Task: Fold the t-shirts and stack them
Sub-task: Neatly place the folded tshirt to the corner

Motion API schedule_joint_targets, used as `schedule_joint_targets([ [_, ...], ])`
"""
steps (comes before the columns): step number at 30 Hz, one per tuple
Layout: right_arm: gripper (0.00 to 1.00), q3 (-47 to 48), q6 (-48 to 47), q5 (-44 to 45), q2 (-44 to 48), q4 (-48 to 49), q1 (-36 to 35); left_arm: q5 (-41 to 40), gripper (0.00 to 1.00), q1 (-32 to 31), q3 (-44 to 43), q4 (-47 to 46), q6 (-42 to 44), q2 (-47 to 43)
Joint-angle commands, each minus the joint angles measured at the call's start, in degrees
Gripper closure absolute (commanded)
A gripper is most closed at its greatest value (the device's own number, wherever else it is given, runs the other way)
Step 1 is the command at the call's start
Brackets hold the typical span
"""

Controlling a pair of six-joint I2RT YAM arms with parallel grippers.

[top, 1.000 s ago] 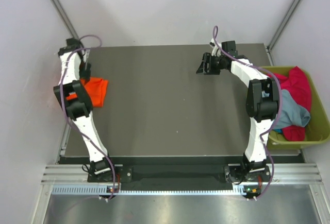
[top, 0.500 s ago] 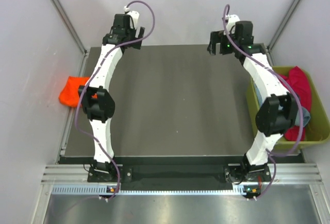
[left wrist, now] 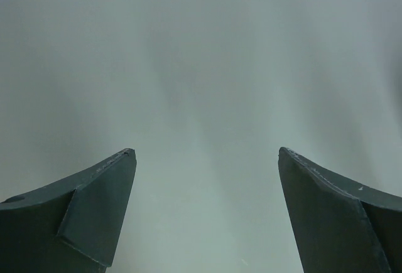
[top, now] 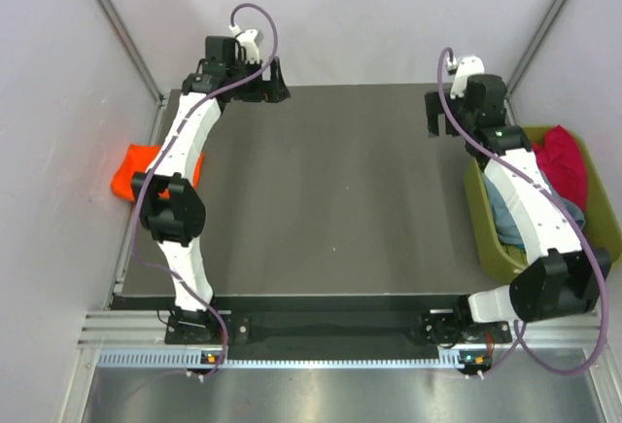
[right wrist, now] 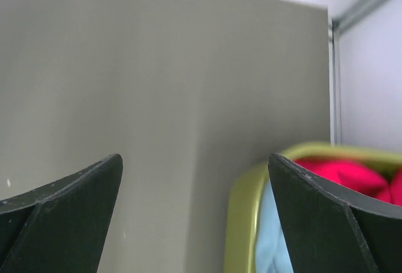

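Looking at both wrist views: left hand (left wrist: 205, 152) was wide open with nothing between its fingers, only bare counter (top: 330, 199) below. Right hand (right wrist: 195, 157) likewise spread and empty.

Positions in the top view:
- left hand at the upper left of the frame, over the counter's far edge
- right hand (top: 434, 117) at the upper right, just beside the olive bin (top: 609, 224)
- orange shirt (top: 131, 172) folded flat at the left edge of the frame, hanging off the counter's side, partly behind the left arm
- magenta shirt (top: 564, 156) and grey-blue shirt (top: 505, 214) heaped in the bin, right of frame; a second magenta one couldn't be confirmed

The orange shirt lay folded flat at the counter's left side, so folding had already begun.

Handling judgement: light, limp cloth with no stiffness. It should drape and sag from any single pinch and may drag a neighbour out of the bin. Best hold was probably a raised ridge of the magenta shirt, topmost in the heap, then a two-hand regrip at the shoulders to spread it. Seams and hems weren't readable in these pictures.
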State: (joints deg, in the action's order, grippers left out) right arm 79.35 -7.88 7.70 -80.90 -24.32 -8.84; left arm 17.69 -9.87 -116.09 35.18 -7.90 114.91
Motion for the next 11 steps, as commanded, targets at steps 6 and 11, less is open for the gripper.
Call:
schedule_joint_targets([
  [6,0.00,-0.87,2.78,2.32,11.29,-11.27,0.76,17.03,0.01,0.46,-14.31,16.97,5.00,-3.67],
  [11,0.00,-2.62,10.07,-0.31,14.36,-12.77,4.35,10.35,0.01,0.46,-8.64,13.78,5.77,-8.65],
])
